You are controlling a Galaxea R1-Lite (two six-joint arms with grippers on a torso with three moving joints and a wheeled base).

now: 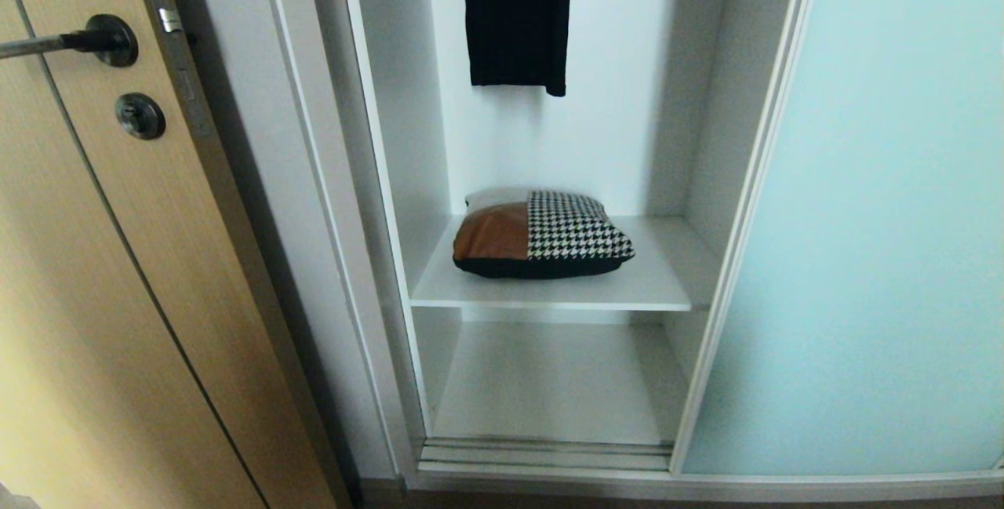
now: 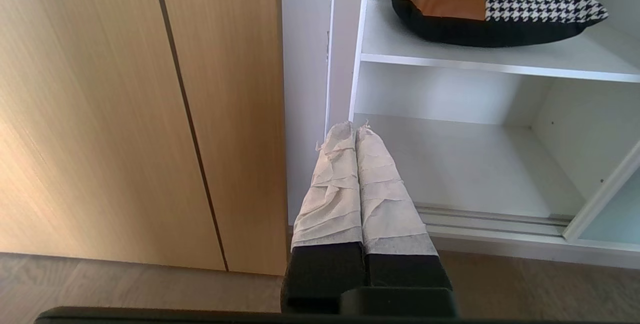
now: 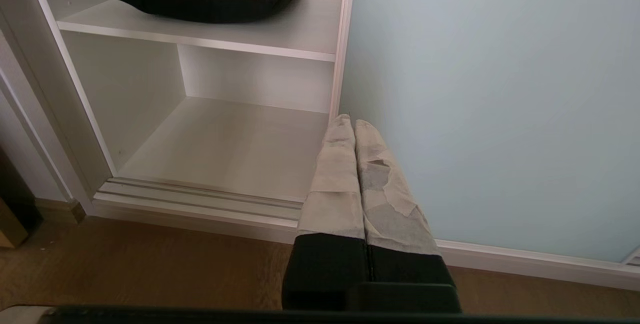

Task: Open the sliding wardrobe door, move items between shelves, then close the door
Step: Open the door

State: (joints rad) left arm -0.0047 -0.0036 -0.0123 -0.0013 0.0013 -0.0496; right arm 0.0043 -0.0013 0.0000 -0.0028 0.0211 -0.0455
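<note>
The sliding wardrobe door [image 1: 863,219], frosted pale blue-green glass, stands slid to the right, leaving the white compartment open. A cushion [image 1: 541,236] with a black back, tan leather and houndstooth front lies on the upper white shelf [image 1: 659,281]. The lower shelf [image 1: 549,383] is bare. Neither arm shows in the head view. My left gripper [image 2: 355,127] is shut and empty, low in front of the compartment's left post, with the cushion [image 2: 490,7] above it. My right gripper [image 3: 352,123] is shut and empty, low in front of the door's left edge [image 3: 342,39].
A long black garment [image 1: 516,15] hangs at the top of the compartment. A light wood door [image 1: 94,274] with a black handle [image 1: 94,40] stands at the left. The sliding track [image 1: 545,452] runs along the bottom, with wood floor [image 3: 150,264] below.
</note>
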